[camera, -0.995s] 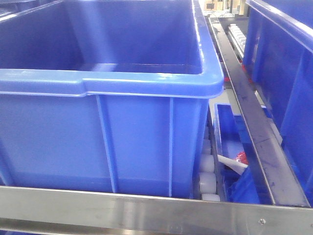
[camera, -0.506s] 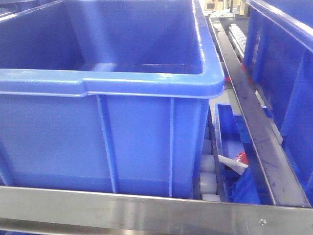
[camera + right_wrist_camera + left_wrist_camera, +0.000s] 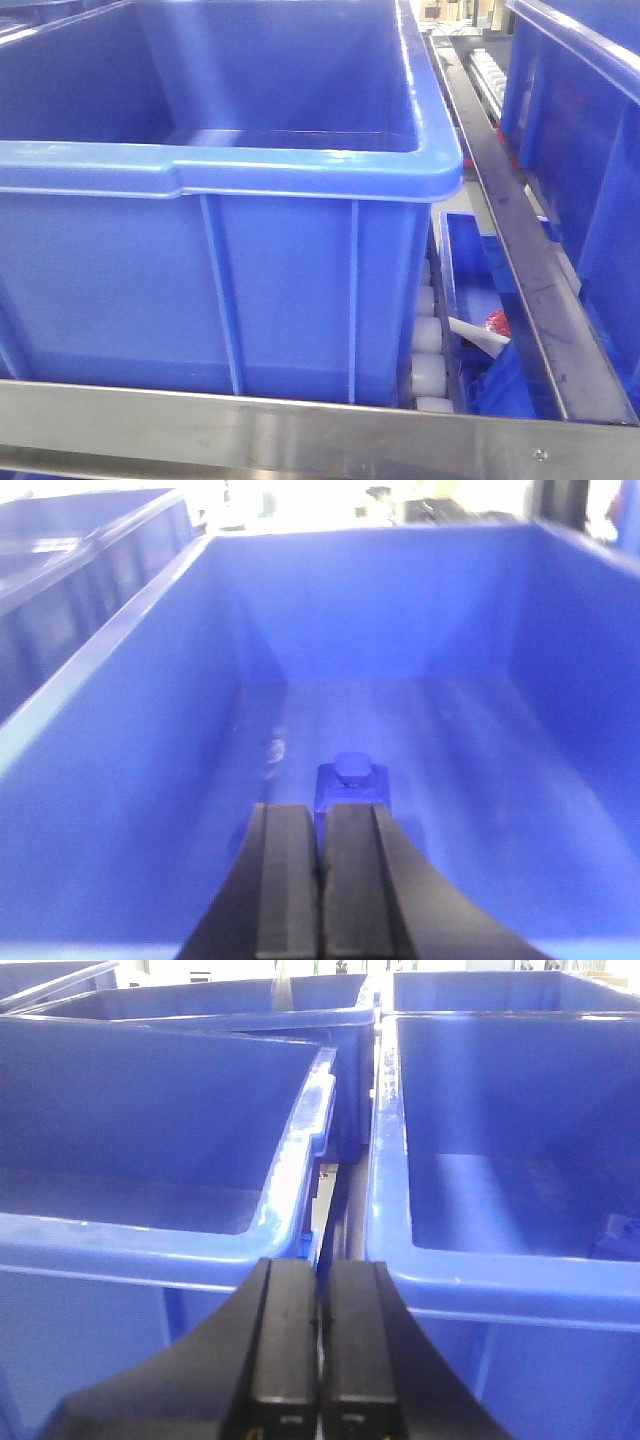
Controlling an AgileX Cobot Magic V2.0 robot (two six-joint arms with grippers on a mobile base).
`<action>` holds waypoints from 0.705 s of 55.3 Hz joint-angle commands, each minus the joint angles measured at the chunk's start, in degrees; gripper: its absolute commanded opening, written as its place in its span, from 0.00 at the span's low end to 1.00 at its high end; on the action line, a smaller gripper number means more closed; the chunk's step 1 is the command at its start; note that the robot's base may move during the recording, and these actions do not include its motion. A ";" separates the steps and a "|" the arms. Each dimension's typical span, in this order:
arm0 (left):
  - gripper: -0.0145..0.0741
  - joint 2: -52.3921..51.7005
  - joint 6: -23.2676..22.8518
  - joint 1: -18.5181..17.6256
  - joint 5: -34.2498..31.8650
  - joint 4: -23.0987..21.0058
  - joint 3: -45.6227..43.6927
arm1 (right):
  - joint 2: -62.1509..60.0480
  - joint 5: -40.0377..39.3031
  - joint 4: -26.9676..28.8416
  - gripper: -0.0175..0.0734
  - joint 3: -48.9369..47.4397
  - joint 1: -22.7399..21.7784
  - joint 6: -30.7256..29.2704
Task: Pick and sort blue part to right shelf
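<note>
Blue part [image 3: 350, 783], a small square plastic block with a round stud, is sitting at 12 o'clock of your closed right gripper [image 3: 320, 900], inside the large blue plastic crate [image 3: 120, 770]; whether the fingers are pinching it is unclear. Left gripper [image 3: 320, 1380] is idling closed, empty.

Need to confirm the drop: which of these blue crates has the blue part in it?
The crate under the right gripper: a blue part lies on its floor just past the closed jaws. The large crate in the front view shows none.

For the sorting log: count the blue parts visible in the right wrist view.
1. A single blue part lies on the floor of the blue crate, just beyond the right gripper. Others may be hidden behind the gripper.
</note>
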 commanded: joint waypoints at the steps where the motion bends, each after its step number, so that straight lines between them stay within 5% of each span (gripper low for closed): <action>1: 0.30 -1.55 -0.51 0.13 -4.86 -0.37 2.06 | -0.87 -4.26 -3.76 0.29 0.10 0.41 0.09; 39: 0.30 -1.55 -0.51 0.13 -4.86 -0.37 2.06 | -0.87 -5.15 -3.76 0.29 0.10 0.41 0.09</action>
